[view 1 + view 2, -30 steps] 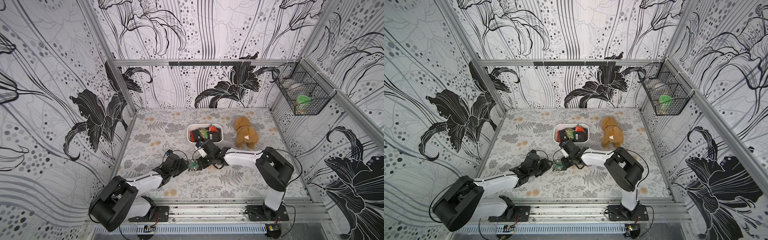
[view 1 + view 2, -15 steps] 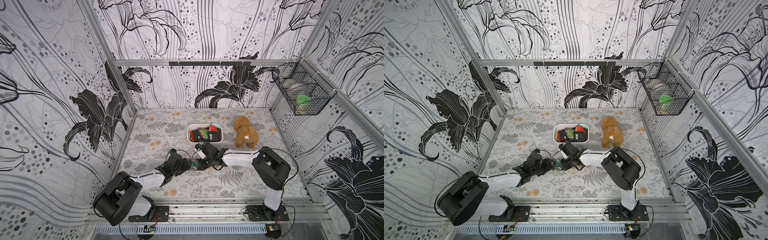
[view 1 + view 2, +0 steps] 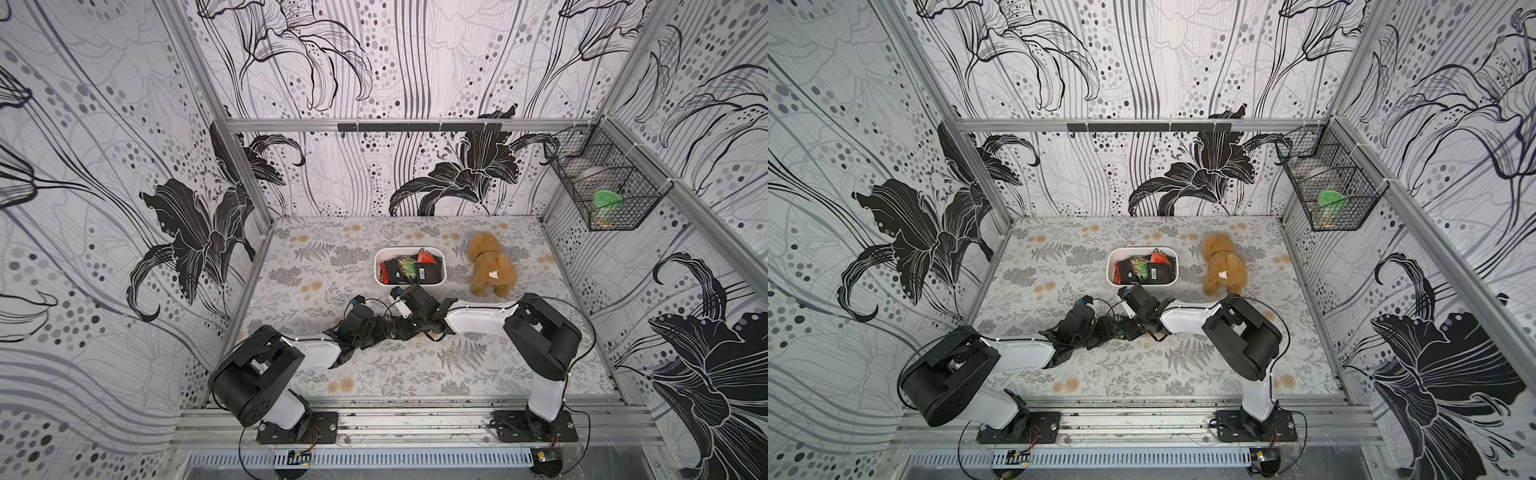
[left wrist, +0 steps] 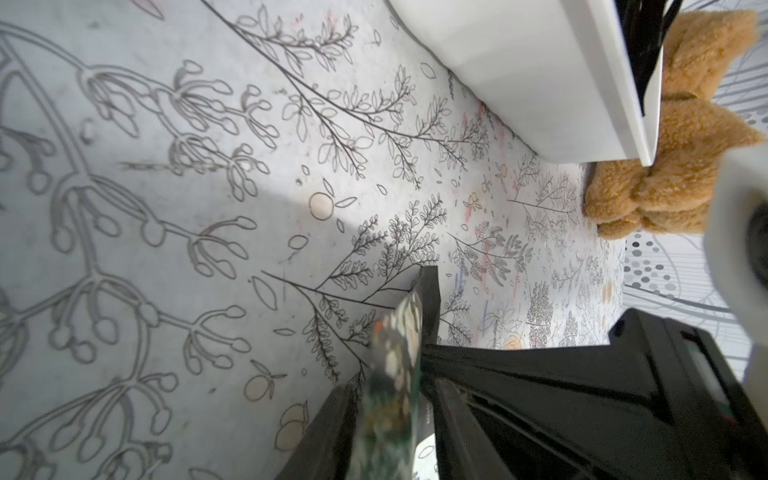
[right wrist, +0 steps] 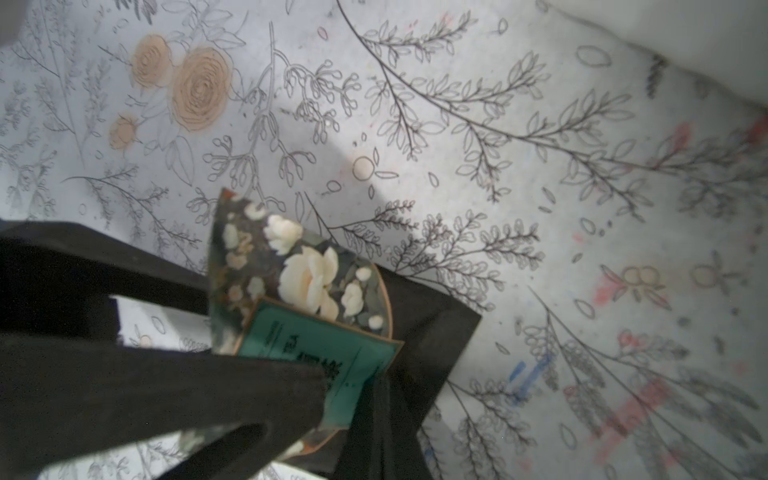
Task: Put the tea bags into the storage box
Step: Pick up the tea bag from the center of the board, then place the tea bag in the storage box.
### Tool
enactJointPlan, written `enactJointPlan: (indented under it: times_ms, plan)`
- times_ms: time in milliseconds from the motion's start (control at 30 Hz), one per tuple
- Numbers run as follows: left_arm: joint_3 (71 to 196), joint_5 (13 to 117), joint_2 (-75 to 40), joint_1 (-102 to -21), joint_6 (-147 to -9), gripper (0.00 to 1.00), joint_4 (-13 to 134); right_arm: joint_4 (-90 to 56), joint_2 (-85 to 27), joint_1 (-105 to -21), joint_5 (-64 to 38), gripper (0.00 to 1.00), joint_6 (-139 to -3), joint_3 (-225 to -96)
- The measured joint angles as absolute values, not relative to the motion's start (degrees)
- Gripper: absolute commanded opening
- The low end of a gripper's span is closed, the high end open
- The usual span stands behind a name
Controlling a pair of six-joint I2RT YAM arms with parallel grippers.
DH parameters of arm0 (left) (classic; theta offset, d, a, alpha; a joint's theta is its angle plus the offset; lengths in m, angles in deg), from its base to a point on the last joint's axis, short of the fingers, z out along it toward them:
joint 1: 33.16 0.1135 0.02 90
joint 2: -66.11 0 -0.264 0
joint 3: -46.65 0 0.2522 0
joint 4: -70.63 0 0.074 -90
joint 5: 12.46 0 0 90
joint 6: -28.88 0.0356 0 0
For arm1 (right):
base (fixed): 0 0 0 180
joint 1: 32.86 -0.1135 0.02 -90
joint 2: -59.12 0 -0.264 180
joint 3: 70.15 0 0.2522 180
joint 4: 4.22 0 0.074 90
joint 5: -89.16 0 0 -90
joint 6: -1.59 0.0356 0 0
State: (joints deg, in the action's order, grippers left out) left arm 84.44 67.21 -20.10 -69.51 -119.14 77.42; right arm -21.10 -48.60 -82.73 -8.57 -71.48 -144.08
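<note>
Mid-desk, just in front of the storage box (image 3: 415, 284), both arms meet nose to nose on one tea bag (image 5: 299, 282). The right hand (image 3: 399, 327) is clamped tight on it. The sachet is held on edge and bent, with its floral window and green label facing the right wrist camera. The left hand (image 4: 388, 399) has a finger either side of the same sachet with a narrow gap; can't tell if it's actually pinching. The other tea bags (image 3: 409, 268) are piled in the box, black with red and green labels. A tan plush toy (image 3: 490, 266) sits just right of the box, not touching it. The desk (image 3: 415, 365) has a pale grey botanical print with ferns and tan roses; red and blue smudges show in the wrist views. The room has black-and-white lily wallpaper (image 3: 374, 62) on three walls and an aluminium frame. There's a black hook rail (image 3: 419, 126) on the back wall and a black wire basket (image 3: 602, 187) on the right wall, holding something green-lidded.
</note>
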Motion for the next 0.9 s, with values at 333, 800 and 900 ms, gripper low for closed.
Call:
enactJointPlan:
  times_ms: [333,800,900]
  plan:
    - [84.4,67.1,-18.7,-69.8,-120.4,0.0,75.6,-21.0,-45.6,-82.8,-7.2,0.0,-72.2,-141.0]
    - [99.7,79.1,-3.8,-69.9,-113.6,0.0,51.1,-12.2,-9.9,-70.1,14.6,0.37,-70.7,-116.5]
    - [109.6,81.0,-7.5,-69.9,-110.6,0.0,48.5,-11.7,-6.7,-68.8,16.9,0.42,-69.7,-113.1]
